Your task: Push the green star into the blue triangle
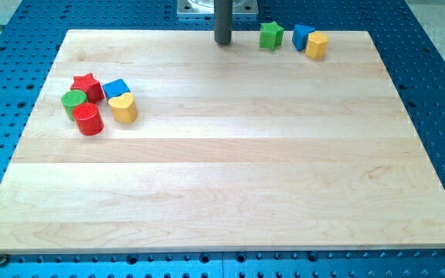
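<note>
The green star [270, 35] lies near the top edge of the wooden board, right of centre. The blue triangle [302, 36] lies just to its right, a small gap between them. A yellow block [317, 45] touches the blue triangle on its right side. My tip [222, 42] stands on the board near the top edge, to the left of the green star and apart from it.
A cluster lies at the view's left: a red star [88, 86], a green round block [73, 100], a blue block [116, 89], a yellow heart [123, 109] and a red cylinder [88, 120]. The wooden board [222, 170] lies on a blue perforated table.
</note>
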